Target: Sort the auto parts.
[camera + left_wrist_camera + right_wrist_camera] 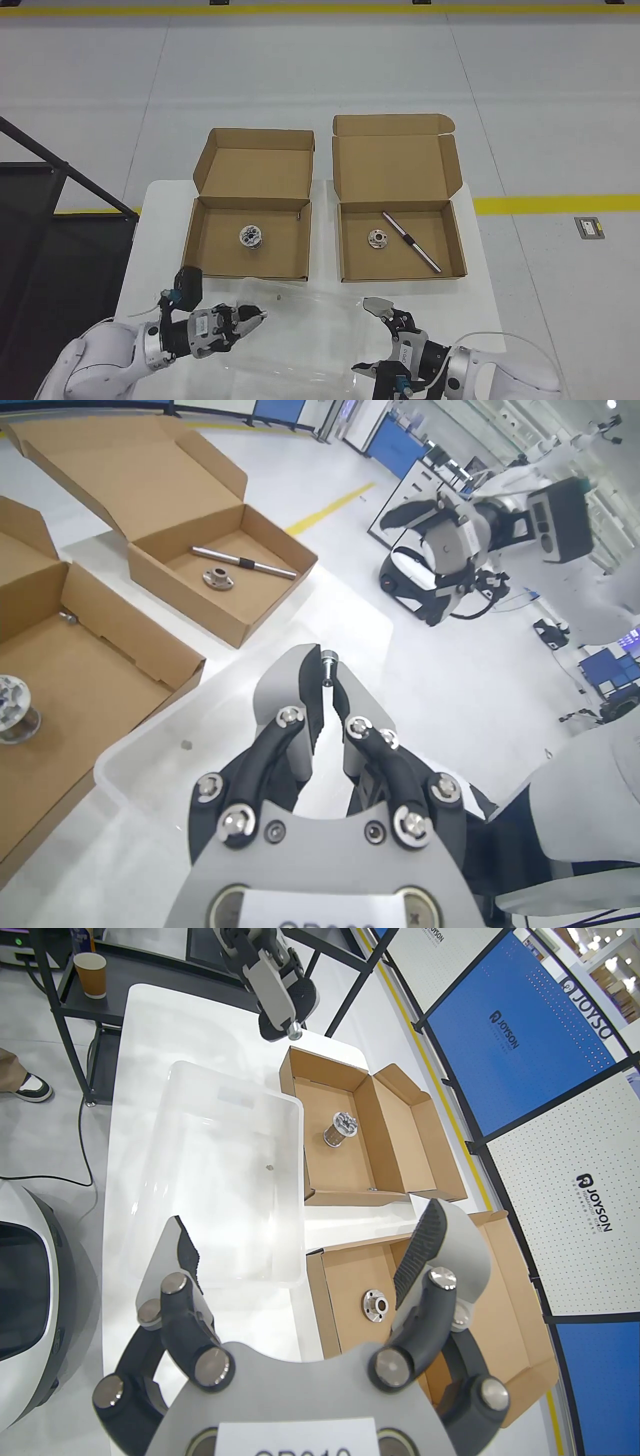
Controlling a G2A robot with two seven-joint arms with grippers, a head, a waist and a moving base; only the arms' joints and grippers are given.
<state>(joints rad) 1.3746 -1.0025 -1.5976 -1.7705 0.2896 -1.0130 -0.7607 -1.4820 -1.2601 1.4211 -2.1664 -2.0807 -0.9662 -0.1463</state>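
Left wrist view: we are seeing our left claw (327,680) pinching a small bolt (328,664) between its fingertips, above the clear bin (165,750) beside the left box (100,680). Our right claw (307,1233) is hanging wide open near the right box (350,1273).

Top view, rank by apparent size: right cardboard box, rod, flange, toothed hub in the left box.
1. right cardboard box
2. rod
3. toothed hub and flange: nearly alike, the hub maybe slightly bigger; too close to rank.
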